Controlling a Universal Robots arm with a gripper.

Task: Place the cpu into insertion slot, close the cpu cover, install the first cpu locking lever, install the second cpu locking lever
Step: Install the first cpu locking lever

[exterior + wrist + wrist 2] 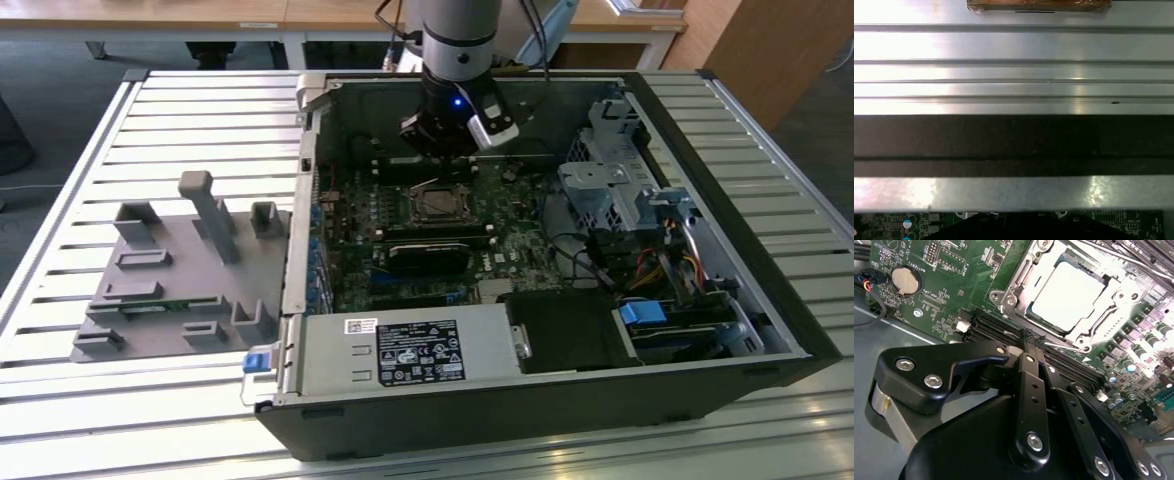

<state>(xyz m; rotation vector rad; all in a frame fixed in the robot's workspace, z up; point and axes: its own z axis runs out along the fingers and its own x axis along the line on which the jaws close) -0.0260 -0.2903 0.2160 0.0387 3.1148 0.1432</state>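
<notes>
The cpu [1066,290], a pale silvery square, lies in the insertion slot [434,205] on the green motherboard [949,285] inside the open computer case. The cpu cover [1021,275], a silvery frame, lies flat around the chip. Thin metal lever rods [1109,254] run along two opposite sides of the socket; I cannot tell whether they are latched. My gripper [441,158] hangs just behind the socket in the exterior view. In the second wrist view its black fingers meet at their tips [1030,335] over the memory slots, shut on nothing.
A black-labelled power supply box [400,350] fills the case's front. A black heatsink block [427,250] sits in front of the socket. The drive cage [607,185] and cables are at the exterior view's right. A grey fixture tray [174,270] lies on the slatted table.
</notes>
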